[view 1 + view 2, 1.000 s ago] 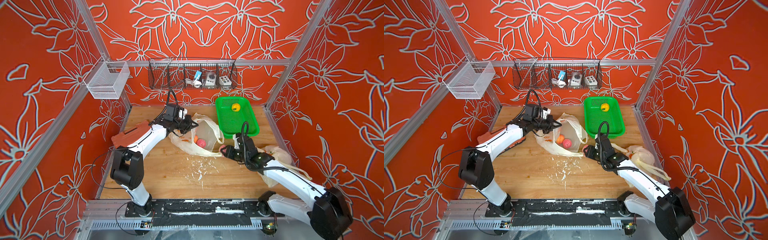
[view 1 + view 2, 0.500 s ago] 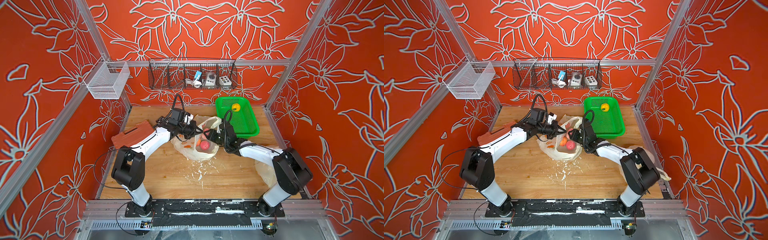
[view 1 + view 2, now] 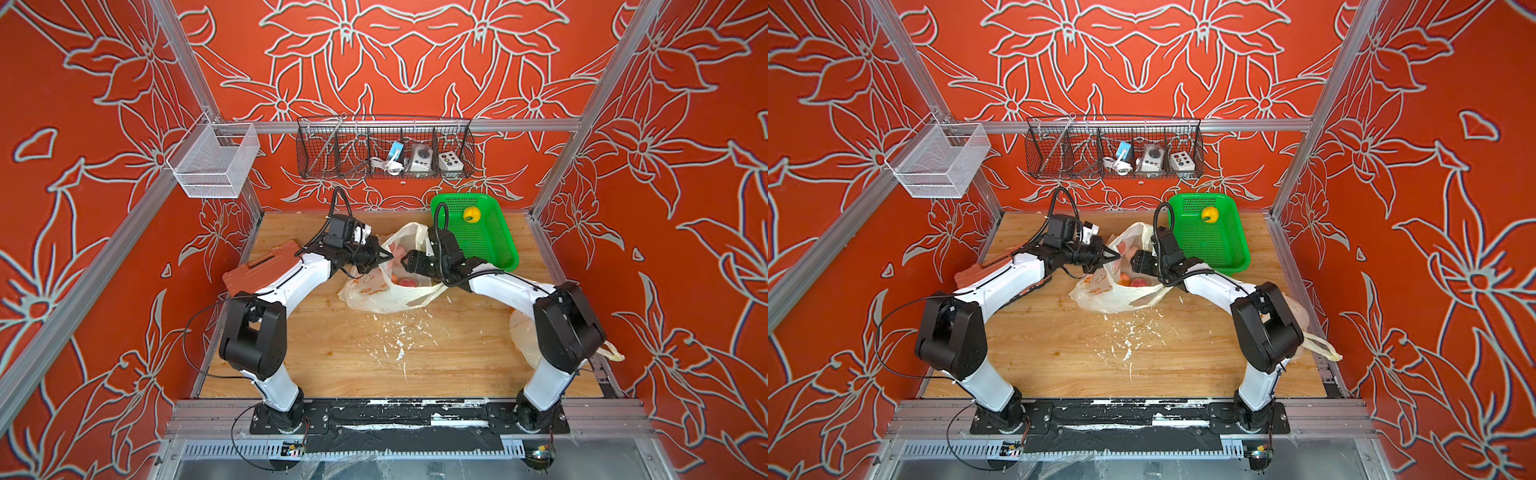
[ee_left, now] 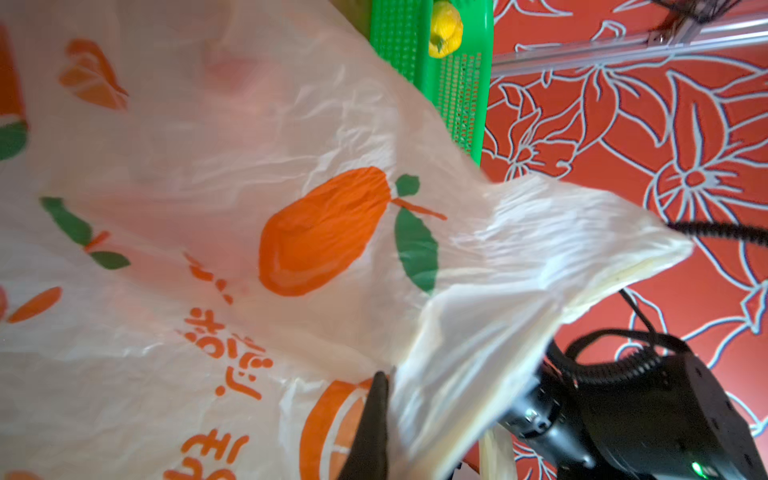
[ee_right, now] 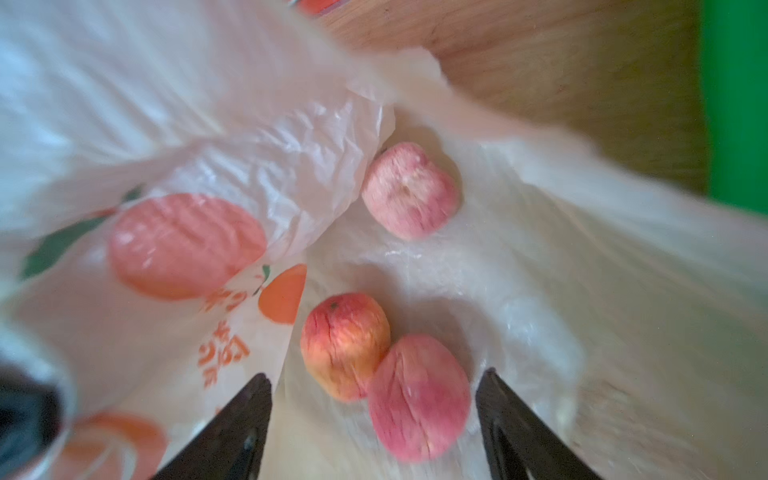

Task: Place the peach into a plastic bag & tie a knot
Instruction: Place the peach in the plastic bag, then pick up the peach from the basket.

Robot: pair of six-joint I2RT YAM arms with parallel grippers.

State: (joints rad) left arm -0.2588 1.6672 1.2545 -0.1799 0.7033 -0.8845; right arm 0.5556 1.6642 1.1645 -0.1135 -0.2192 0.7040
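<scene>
- The plastic bag [image 3: 386,295] lies on the wooden table [image 3: 353,361], a little below the middle of the frame in both top views, with its mouth open upward.
- The left gripper [image 3: 387,258] comes from the left of the frame. It is clenched on the left rim of the bag; in the left wrist view the plastic is folded against its black finger [image 4: 372,415].
- The right gripper [image 5: 374,374] comes from the right and is at the mouth of the bag. Its jaws are released, wide apart, and hold nothing.
- Three peaches are inside the bag, on the bottom. One peach [image 5: 419,399] lies under the gap of the open jaws, free of both fingers and touching a second peach [image 5: 345,345]. The third peach [image 5: 411,195] is apart from them.
- A green basket [image 3: 498,249] stands just right of the bag, in the upper middle of the frame, with a yellow fruit [image 3: 471,215] in it.
- Another cream bag [image 3: 521,336] lies at the right edge of the table, partly hidden by the right arm.
</scene>
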